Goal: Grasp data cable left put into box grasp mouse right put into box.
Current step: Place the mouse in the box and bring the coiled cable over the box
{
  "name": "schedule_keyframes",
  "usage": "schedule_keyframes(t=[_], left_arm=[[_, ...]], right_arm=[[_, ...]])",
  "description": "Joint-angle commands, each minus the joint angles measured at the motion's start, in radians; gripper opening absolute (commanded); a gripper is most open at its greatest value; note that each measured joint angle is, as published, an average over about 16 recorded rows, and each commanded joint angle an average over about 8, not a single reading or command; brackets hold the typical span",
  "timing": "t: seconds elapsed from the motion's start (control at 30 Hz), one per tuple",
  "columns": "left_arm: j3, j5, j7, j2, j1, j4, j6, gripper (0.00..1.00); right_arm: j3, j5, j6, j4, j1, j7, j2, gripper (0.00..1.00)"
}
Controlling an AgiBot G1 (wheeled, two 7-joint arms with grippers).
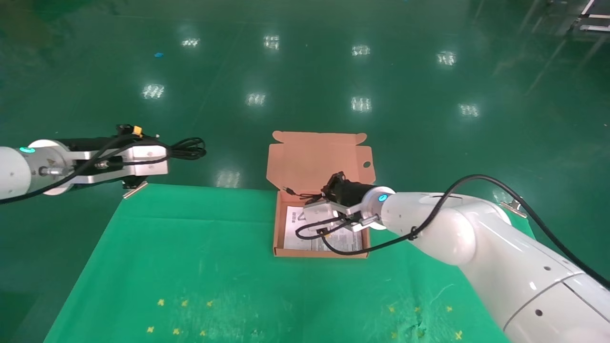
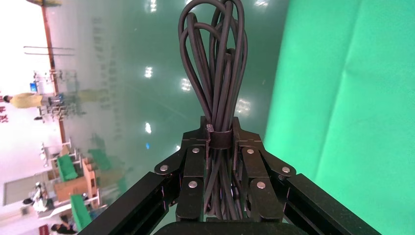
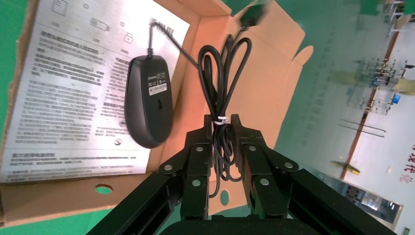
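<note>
A green cloth (image 1: 190,247) covered the surface, with small yellow cross marks (image 1: 183,303) scattered along its near edge. Metal clips (image 1: 135,189) sat at its far corners, one left and one right (image 1: 513,206). Beyond lay a glossy green floor (image 1: 333,71) that mirrored ceiling lights, with a small blue scrap (image 1: 158,55), possibly tape, far off.

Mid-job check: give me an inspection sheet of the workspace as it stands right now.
Surface: green cloth table with small yellow marks.
Job's things: box open at the table's far edge, printed sheet inside; mouse in the box on that sheet, underside up; data cable bundled, held off the table's left far corner.
Clutter: nothing seen.
Grippers: left gripper shut on data cable; right gripper over the box, shut on the mouse's tied cord.
Cables: robot's own black cables run along both arms.
Surroundings: glossy green floor.
</note>
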Motion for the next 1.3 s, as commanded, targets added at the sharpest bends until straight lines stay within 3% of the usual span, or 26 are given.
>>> schedule_keyframes(t=[0.03,0.4,0.63,0.97,1.1,1.3], left_arm=[[0.0,-0.006,0.002,-0.001,0.002,-0.002,0.002,0.0],[0.042,-0.005,0.048,0.111,0.039,0.013,-0.05,0.0],[0.08,0.03,0.093,0.23,0.067,0.088,-0.131,0.0],[0.134,0.072,0.165,0.406,0.113,0.224,-0.264,0.0],[0.159,0.081,0.205,0.467,0.131,0.278,-0.31,0.0],[0.207,0.079,0.255,0.525,0.15,0.349,-0.361,0.0]], right_arm=[[-0.001,0.006,0.005,0.006,-0.004,0.001,0.002,1.0],[-0.003,-0.006,-0.038,0.091,0.003,0.042,0.056,1.0],[0.03,-0.055,-0.062,0.206,0.014,0.112,0.192,1.0],[0.089,-0.198,-0.172,0.498,-0.023,0.305,0.424,1.0],[0.107,-0.254,-0.209,0.584,-0.046,0.377,0.469,1.0],[0.115,-0.292,-0.222,0.615,-0.066,0.418,0.482,1.0]])
